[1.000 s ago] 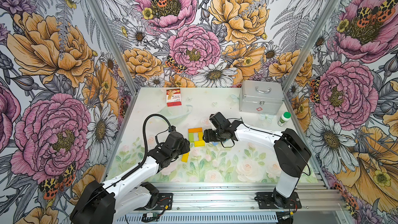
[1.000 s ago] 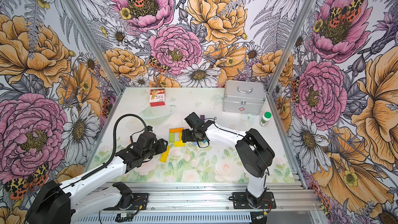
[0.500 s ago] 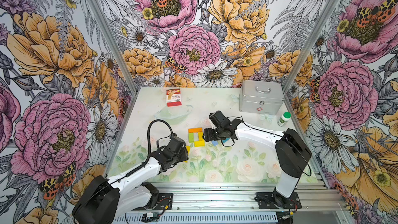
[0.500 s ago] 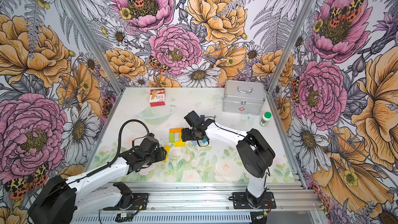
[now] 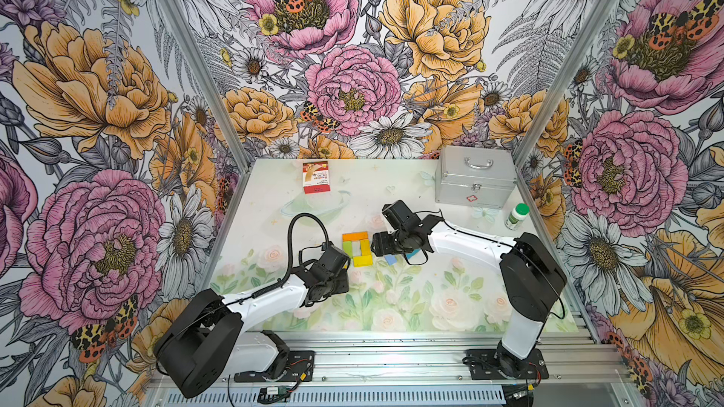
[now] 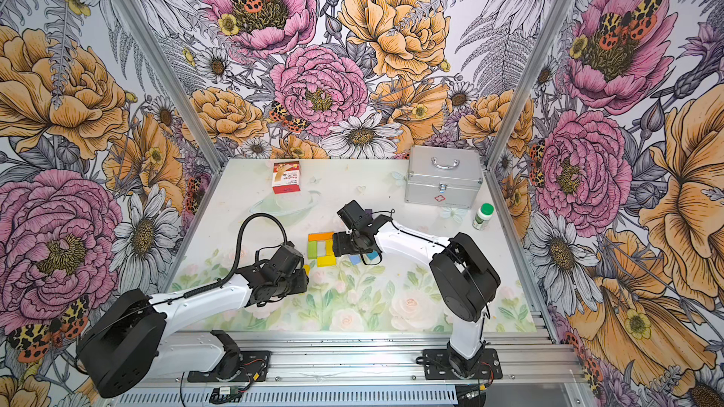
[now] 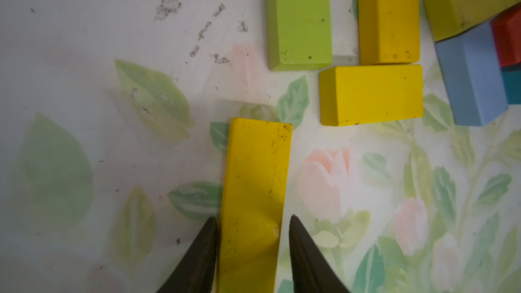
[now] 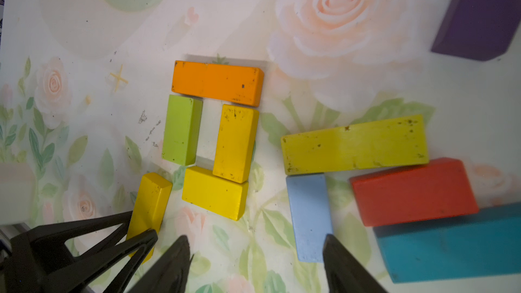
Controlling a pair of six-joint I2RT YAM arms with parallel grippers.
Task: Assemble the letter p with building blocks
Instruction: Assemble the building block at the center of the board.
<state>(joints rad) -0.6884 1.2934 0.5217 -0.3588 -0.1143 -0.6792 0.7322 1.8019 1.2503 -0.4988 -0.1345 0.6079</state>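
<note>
The left gripper [image 7: 251, 217] is straddling the near end of a yellow block [image 7: 256, 181], one dark finger running along each long side. The fingers are sitting very close to the paint, but in the blurred wrist view I cannot tell whether they are pinching it or standing just off it. That block is lying near the middle of the table [image 5: 450, 307], just short of the green block [image 7: 300, 18]. It is roughly in line with the green block and not touching it, its far corner coming close to the short yellow block [image 7: 372, 94]. The green block, the short yellow block, the amber block [image 8: 236, 143] and the orange block [image 8: 217, 83] capping them are lying close together, framing a small bare window of table. The right gripper [image 8: 256, 236] is hovering spread wide and holding nothing, one finger standing over the near end of the light blue block [image 8: 308, 215]. Around that, the spare pieces are lying in a loose cluster: a long yellow-green block [image 8: 355, 146], a red block [image 8: 413, 191] right against it, a teal block [image 8: 451, 246] beside the red one and, well apart, a purple block [image 8: 479, 15].
</note>
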